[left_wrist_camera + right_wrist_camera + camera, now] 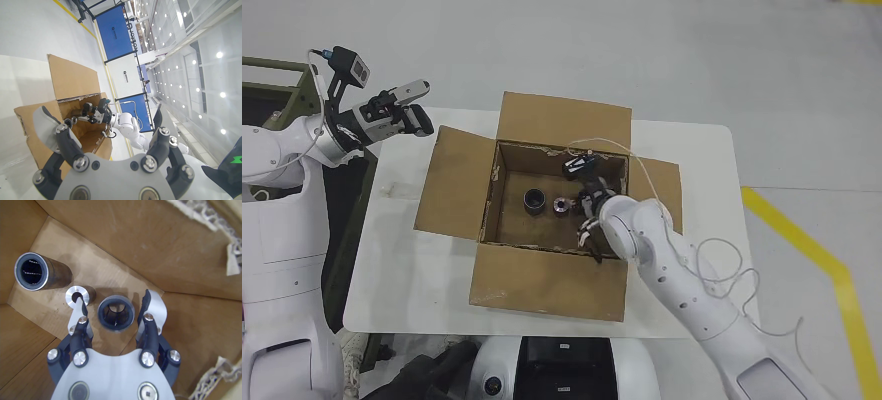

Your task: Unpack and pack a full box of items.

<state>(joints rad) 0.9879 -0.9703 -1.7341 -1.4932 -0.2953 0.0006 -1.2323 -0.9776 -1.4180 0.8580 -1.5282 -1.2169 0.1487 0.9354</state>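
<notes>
An open cardboard box (pixel 552 275) stands on the white table. On its floor are a long dark sleeve (pixel 37 271), a small silver bushing (pixel 79 295) and a short dark cylinder (pixel 115 313), all upright. My right gripper (pixel 113 296) is down inside the box, open, with one finger on each side of the short dark cylinder and a gap to it on both sides. From above, the right gripper (pixel 587 200) is at the box's right part, next to the sleeve (pixel 534 201) and bushing (pixel 561 205). My left gripper (pixel 425 108) hangs open and empty beyond the table's far left corner.
The box's four flaps are spread outward. Bare table (pixel 392 280) lies left of the box. A dark green crate (pixel 262 90) stands off the table's left side. A white cable (pixel 642 170) loops over the box's right flap.
</notes>
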